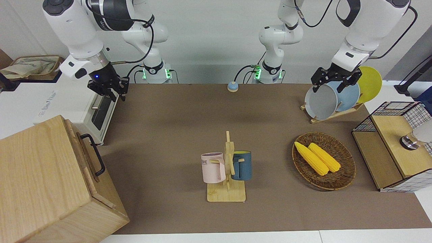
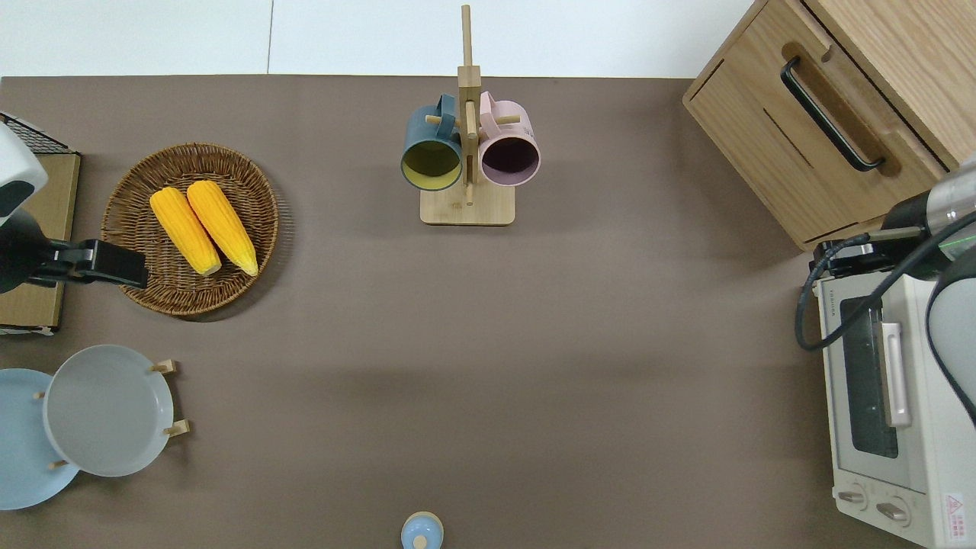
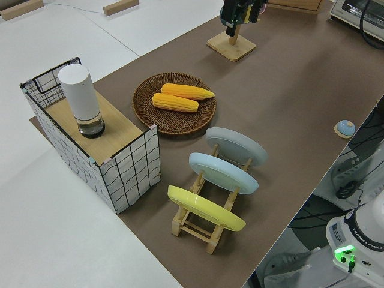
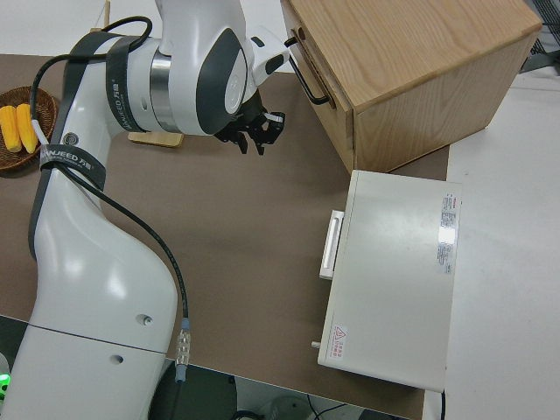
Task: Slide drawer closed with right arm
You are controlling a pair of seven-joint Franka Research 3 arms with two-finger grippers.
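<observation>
Hanging in the air, my right gripper [image 1: 108, 88] is over the mat in front of the white toaster oven [image 2: 892, 412] that faces the pale wood cabinet [image 1: 44, 182], at the right arm's end of the table. The wide light-wood drawer [image 2: 820, 133] with the black metal loop handle [image 2: 831, 114] sits in that cabinet, farther from the robots than my gripper and apart from it; its front looks almost even with the cabinet front. My white right arm [image 1: 72, 28] bends down from the shoulder, the wrist with the blue light points down to the brown table mat [image 1: 189, 128]. My black fingers [image 1: 116, 92] stand a little apart and hold nothing. My left arm is parked.
</observation>
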